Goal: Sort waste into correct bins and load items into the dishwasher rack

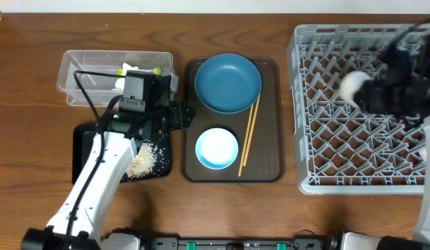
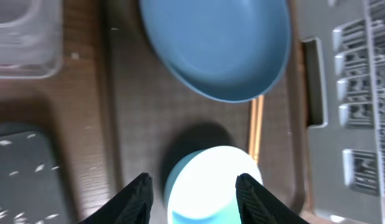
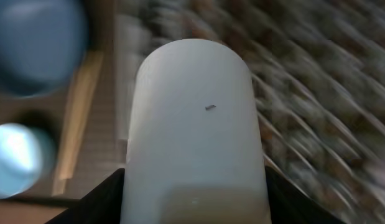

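My right gripper (image 1: 364, 94) is shut on a white cup (image 1: 353, 86) and holds it over the grey dishwasher rack (image 1: 319, 173); the cup fills the right wrist view (image 3: 195, 124). My left gripper (image 2: 195, 190) is open and empty, just left of the light-blue bowl (image 1: 217, 148), which lies between its fingers in the left wrist view (image 2: 211, 180). The dark-blue plate (image 1: 228, 83) and chopsticks (image 1: 249, 135) lie on the brown tray (image 1: 270, 170). The clear tub (image 1: 83, 69) holds the yellow-green wrapper (image 1: 135, 69) and tissue. Rice scraps (image 1: 146, 160) lie on the black tray (image 1: 83, 139).
The left arm (image 1: 96, 180) reaches over the black tray from the front left. The rack stands at the right edge of the wooden table (image 1: 34, 42), the brown tray in the middle. A second white cup is not in view.
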Robot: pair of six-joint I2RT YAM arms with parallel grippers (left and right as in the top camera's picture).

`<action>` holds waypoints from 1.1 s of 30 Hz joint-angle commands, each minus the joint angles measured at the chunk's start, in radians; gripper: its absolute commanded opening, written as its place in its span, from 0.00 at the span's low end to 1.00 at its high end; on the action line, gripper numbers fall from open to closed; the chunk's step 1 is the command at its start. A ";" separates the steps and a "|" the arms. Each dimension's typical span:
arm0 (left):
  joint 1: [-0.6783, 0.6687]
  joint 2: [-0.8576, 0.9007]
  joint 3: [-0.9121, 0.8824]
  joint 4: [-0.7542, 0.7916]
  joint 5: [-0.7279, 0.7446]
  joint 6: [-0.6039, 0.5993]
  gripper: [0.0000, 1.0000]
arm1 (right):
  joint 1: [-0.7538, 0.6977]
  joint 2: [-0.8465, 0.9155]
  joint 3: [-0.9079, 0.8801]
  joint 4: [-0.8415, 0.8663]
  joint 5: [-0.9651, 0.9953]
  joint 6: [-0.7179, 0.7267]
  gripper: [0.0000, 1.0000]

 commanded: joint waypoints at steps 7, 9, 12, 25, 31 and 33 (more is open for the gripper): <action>0.002 -0.002 0.005 -0.014 -0.082 0.024 0.47 | -0.173 0.093 0.006 -0.078 0.257 0.143 0.17; 0.002 -0.002 0.005 -0.015 -0.082 0.024 0.46 | -0.201 0.119 0.006 -0.093 0.261 0.143 0.17; 0.003 -0.002 0.005 -0.014 -0.082 0.024 0.47 | -0.247 0.158 0.006 -0.111 0.264 0.159 0.18; 0.002 -0.002 0.005 -0.014 -0.082 0.024 0.47 | -0.349 0.310 -0.006 -0.109 0.227 0.180 0.40; 0.002 -0.002 0.005 -0.015 -0.082 0.024 0.48 | -0.349 0.327 -0.006 -0.100 0.151 0.180 0.73; 0.003 -0.002 0.005 -0.018 -0.082 0.024 0.53 | -0.349 0.325 -0.006 -0.100 0.132 0.180 0.82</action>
